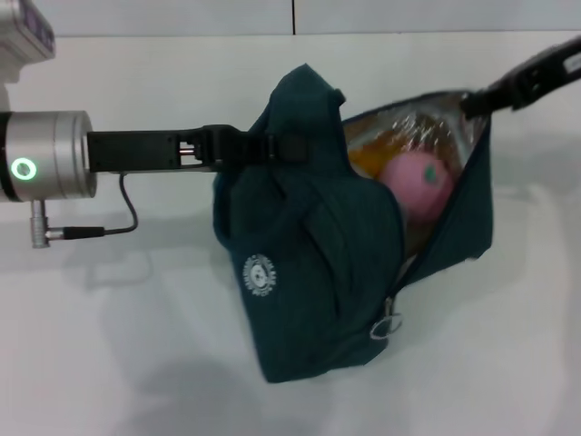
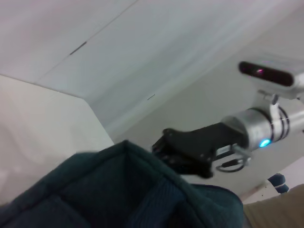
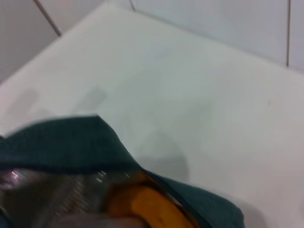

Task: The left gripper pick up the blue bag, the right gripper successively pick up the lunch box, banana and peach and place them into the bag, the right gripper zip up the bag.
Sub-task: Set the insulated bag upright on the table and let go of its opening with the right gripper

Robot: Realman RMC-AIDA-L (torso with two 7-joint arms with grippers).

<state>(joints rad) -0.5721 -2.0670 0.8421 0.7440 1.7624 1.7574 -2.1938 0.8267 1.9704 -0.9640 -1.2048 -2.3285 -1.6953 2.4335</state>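
My left gripper [image 1: 283, 148] reaches in from the left and is shut on the top of the blue bag [image 1: 309, 254], holding it up off the white table. The bag's mouth gapes to the right and shows its foil lining. The pink peach [image 1: 416, 186] lies inside, with the banana [image 1: 370, 156] behind it. The lunch box is hidden. My right gripper [image 1: 477, 100] is at the far upper corner of the bag's rim. The zipper's ring pull [image 1: 386, 325] hangs at the low end of the opening. The right wrist view shows the bag's rim [image 3: 61, 142] and the banana [image 3: 147, 204] close up.
The white table [image 1: 118, 363] lies all around the bag, with a tiled wall behind it. A cable hangs under my left arm [image 1: 118, 213]. The left wrist view shows the bag's fabric [image 2: 109, 190] and my right gripper [image 2: 167, 149] beyond it.
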